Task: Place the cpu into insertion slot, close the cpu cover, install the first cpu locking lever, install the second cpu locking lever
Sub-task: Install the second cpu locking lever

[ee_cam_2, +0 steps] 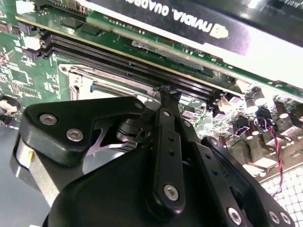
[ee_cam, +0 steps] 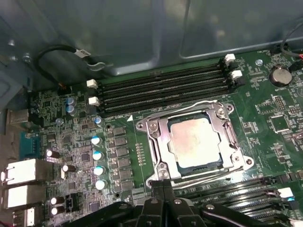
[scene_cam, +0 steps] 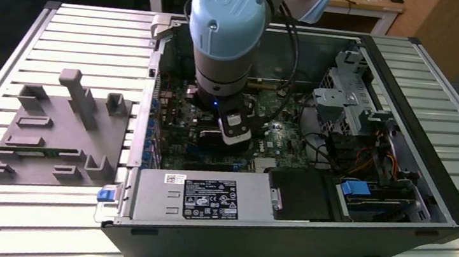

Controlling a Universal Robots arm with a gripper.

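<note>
In the first wrist view the cpu (ee_cam: pixel 195 142), a dull silver square, lies in the insertion slot (ee_cam: pixel 226 112). The cpu cover (ee_cam: pixel 160 142), a silver frame, lies flat around it. Thin wire locking levers (ee_cam: pixel 189 107) run along the socket's edges. My gripper (ee_cam: pixel 161 185) is shut, fingertips together at the socket's near corner, with nothing seen between them. In the second wrist view the gripper (ee_cam_2: pixel 165 91) points down beside the socket's rim (ee_cam_2: pixel 75 75). The exterior view shows the gripper (scene_cam: pixel 231 134) low inside the open computer case over the motherboard.
Long black memory slots (ee_cam: pixel 161 87) flank the socket. A graphics card (ee_cam_2: pixel 189 19) stands close by. A power supply (scene_cam: pixel 197 195) and drive cage (scene_cam: pixel 351 109) fill the case's sides. A grey fixture (scene_cam: pixel 58 130) sits on the table at the exterior view's left.
</note>
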